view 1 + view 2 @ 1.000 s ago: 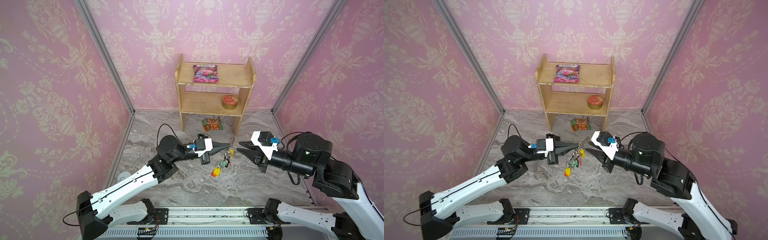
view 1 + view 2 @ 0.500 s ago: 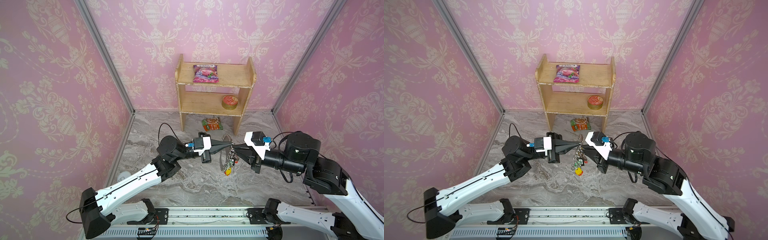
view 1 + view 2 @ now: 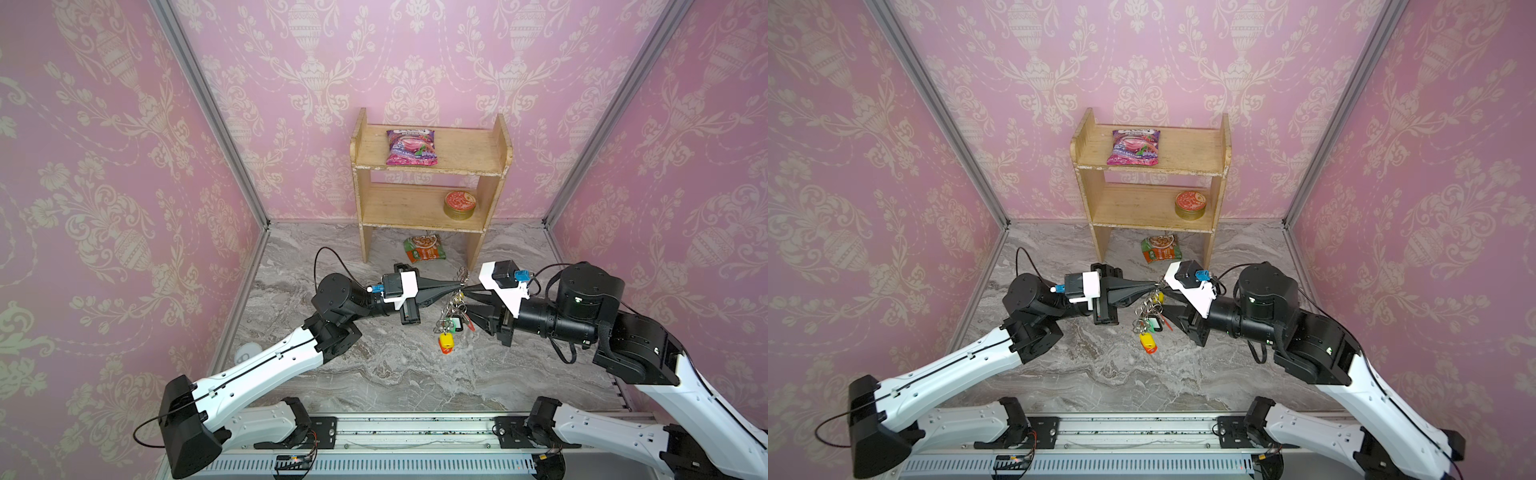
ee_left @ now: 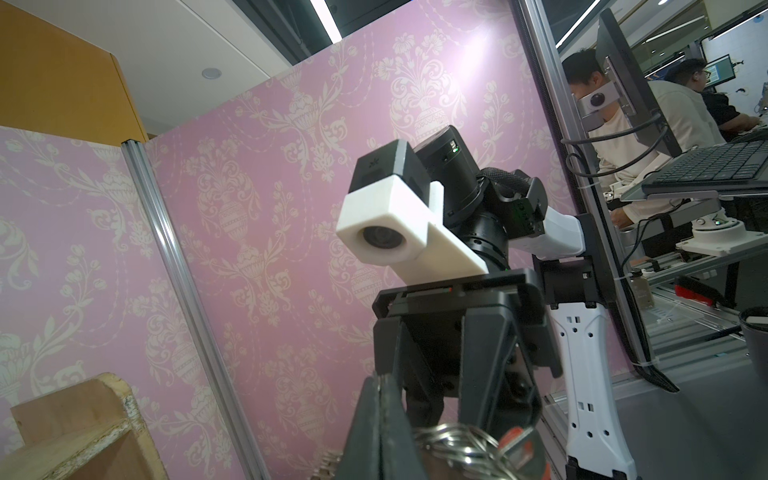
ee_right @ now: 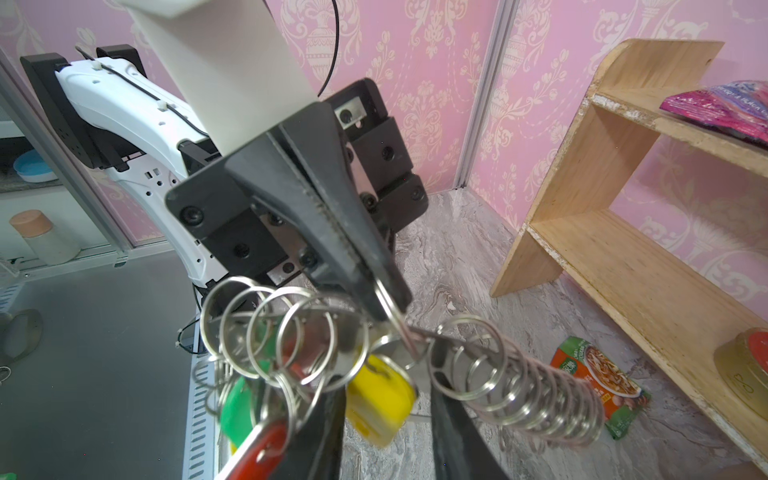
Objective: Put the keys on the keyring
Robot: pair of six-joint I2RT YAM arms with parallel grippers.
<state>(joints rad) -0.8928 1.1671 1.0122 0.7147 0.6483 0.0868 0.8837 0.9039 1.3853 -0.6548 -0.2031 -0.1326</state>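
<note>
Left gripper (image 3: 459, 286) jaws pinch the keyring (image 5: 519, 386) wire; right gripper (image 3: 468, 300) jaws stand parted, empty. Dangling keys (image 3: 446, 340) could swing, twisting that ring from the pinch.

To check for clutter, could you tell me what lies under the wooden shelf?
A green and orange snack packet lies on the floor between the shelf legs; the lower board hides the floor behind it.

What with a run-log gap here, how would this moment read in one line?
left pincer: shut on keyring | right pincer: open around yellow-tagged key | other keys: dangling
</note>
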